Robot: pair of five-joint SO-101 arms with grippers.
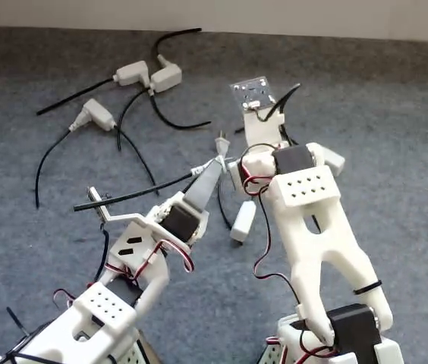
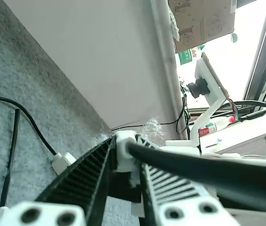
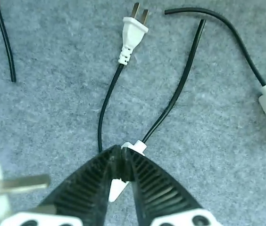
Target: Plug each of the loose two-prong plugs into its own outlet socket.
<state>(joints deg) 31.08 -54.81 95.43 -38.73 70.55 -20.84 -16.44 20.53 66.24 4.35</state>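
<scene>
Two-prong plugs: white plugs on black leads lay scattered over the carpet. One loose plug [image 3: 133, 29] lay flat just ahead of the right gripper, prongs pointing away from it and not inserted in anything.
Carpet [image 1: 396, 114]: grey, covering the whole work surface up to a pale wall.
Right arm [image 1: 320, 227]: white, stretched from the near right edge toward the middle of the carpet.
Left arm [image 1: 134, 258]: white, rising from the near left corner and angled toward the same central area.
Left gripper [image 2: 126, 150]: fingers were closed tight on a white moulded end [image 2: 123, 157], from which a thick black lead [image 2: 203, 172] ran back past the camera. Whether this piece was a plug or a socket could not be told.
Right gripper [image 3: 121, 157]: pointed down at the carpet with its fingers pinched together on nothing, above a white tapered end [image 3: 116, 188]. A thin black lead [image 3: 180, 80] left that end and ran away across the carpet.
Far connectors: two white bodies [image 1: 149, 75] lay touching each other near the wall, with a third [image 1: 96, 114] close by. Whether any were mated could not be told.
Socket body [image 1: 243, 220]: white, lying on the carpet between the two arms.
Second plug [image 3: 8, 186]: seen in the right wrist view, a white body with a flat metal prong beside the right gripper's finger.
</scene>
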